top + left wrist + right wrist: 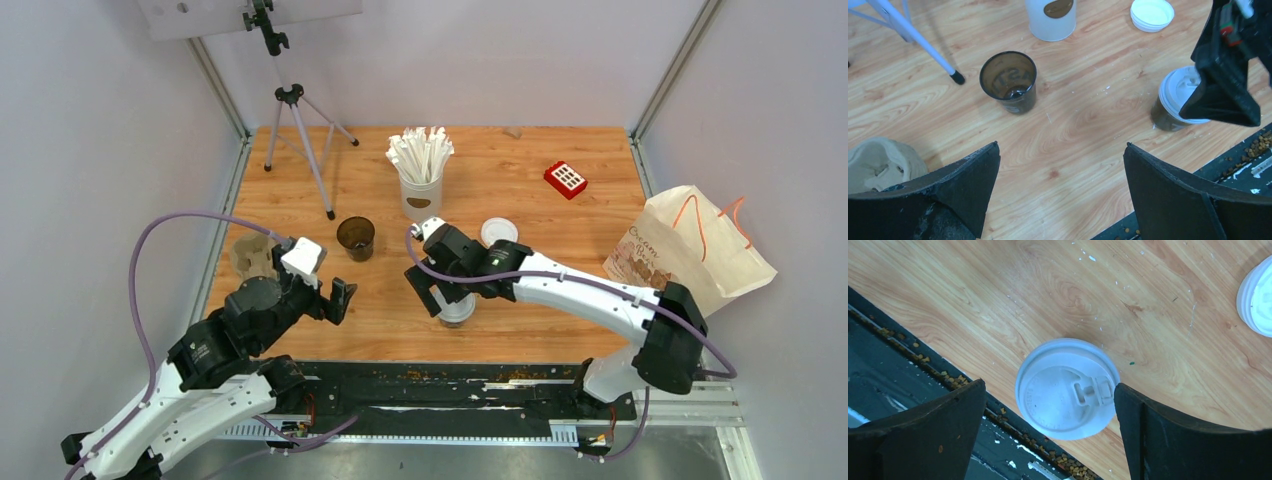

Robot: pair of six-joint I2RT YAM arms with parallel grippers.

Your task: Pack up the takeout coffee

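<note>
Dark brown open cup (355,238), white-lidded brown cup (1066,388), red block (565,179), wood-grain table (590,225)

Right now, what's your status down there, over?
Left gripper, right gripper open, empty. Right hangs over lidded cup. Second cup uncapped, loose lid apart. Nothing blocking either cup.

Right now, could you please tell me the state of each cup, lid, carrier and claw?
Lidded cup: upright, lid on.
Open cup: upright, no lid.
Loose lid: lying flat, apart from both cups.
Cup carrier: empty.
Left claw: open, gripping nothing.
Right claw: open, gripping nothing.
</note>
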